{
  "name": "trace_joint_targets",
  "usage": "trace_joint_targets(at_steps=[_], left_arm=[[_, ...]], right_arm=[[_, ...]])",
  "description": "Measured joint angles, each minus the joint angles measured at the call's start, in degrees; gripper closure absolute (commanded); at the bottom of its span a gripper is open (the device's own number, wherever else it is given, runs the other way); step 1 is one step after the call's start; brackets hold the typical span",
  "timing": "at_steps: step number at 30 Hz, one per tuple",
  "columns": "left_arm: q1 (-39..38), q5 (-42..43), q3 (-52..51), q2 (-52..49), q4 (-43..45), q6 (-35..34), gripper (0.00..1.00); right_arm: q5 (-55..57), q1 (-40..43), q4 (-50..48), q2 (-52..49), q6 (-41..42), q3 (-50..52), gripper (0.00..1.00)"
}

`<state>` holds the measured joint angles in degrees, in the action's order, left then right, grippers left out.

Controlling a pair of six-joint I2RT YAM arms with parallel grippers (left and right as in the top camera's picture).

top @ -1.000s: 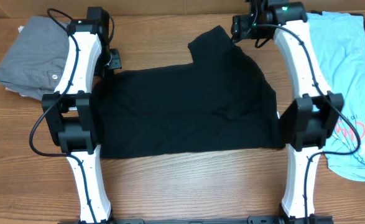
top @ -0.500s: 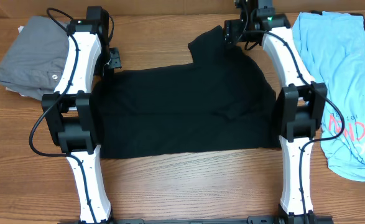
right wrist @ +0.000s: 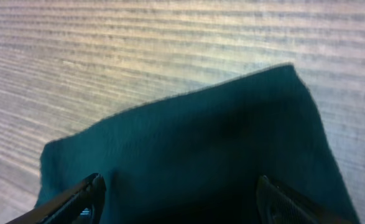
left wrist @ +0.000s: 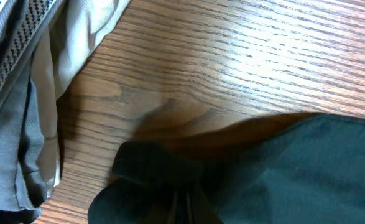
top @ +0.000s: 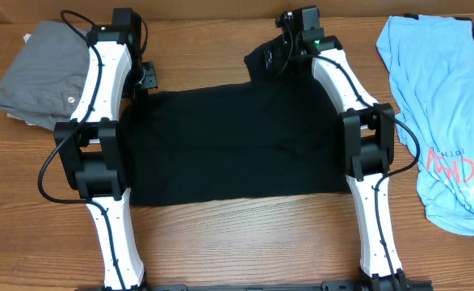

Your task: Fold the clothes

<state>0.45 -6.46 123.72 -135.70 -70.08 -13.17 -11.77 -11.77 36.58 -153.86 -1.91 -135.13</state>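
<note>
A black shirt (top: 237, 145) lies spread flat across the middle of the table. One sleeve sticks out toward the back right. My left gripper (top: 146, 77) is at the shirt's back left corner. In the left wrist view the left gripper (left wrist: 183, 208) is shut on a bunched fold of the black cloth (left wrist: 294, 168). My right gripper (top: 275, 58) hovers over the back sleeve. In the right wrist view the right gripper (right wrist: 179, 196) is open, with the dark sleeve (right wrist: 201, 137) between its spread fingers.
A pile of grey folded clothes (top: 39, 73) sits at the back left, and its edge shows in the left wrist view (left wrist: 20, 93). A light blue printed shirt (top: 442, 121) lies along the right side. Bare wooden table runs along the front.
My right arm has swung left from near the light blue shirt to over the black sleeve. The left arm and its hold have not moved.
</note>
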Motion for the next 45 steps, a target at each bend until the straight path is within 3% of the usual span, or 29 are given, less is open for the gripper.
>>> trace_joint_targets(at_steps=[24, 26, 28, 30, 35, 45], left_arm=[[0.0, -0.9, 0.0, 0.0, 0.0, 0.0, 0.96], [0.0, -1.1, 0.0, 0.0, 0.0, 0.0, 0.96], [0.0, -1.1, 0.0, 0.0, 0.0, 0.0, 0.96], [0.0, -1.2, 0.0, 0.0, 0.0, 0.0, 0.96], [0.0, -1.2, 0.0, 0.0, 0.0, 0.0, 0.95], [0.0, -2.3, 0.0, 0.0, -0.4, 0.0, 0.96]], right_arm=[[7.8, 0.2, -15.5, -4.3, 0.4, -0.3, 0.19], [8.2, 0.2, -15.6, -4.7, 0.5, -0.8, 0.3], [8.8, 0.2, -15.7, -5.1, 0.5, -1.2, 0.57], [9.4, 0.4, -14.9, -5.2, 1.3, -1.6, 0.71], [9.5, 0.9, -14.1, -5.2, 3.1, -1.7, 0.73], [8.6, 2.6, -5.5, -2.9, 5.0, -2.1, 0.91]])
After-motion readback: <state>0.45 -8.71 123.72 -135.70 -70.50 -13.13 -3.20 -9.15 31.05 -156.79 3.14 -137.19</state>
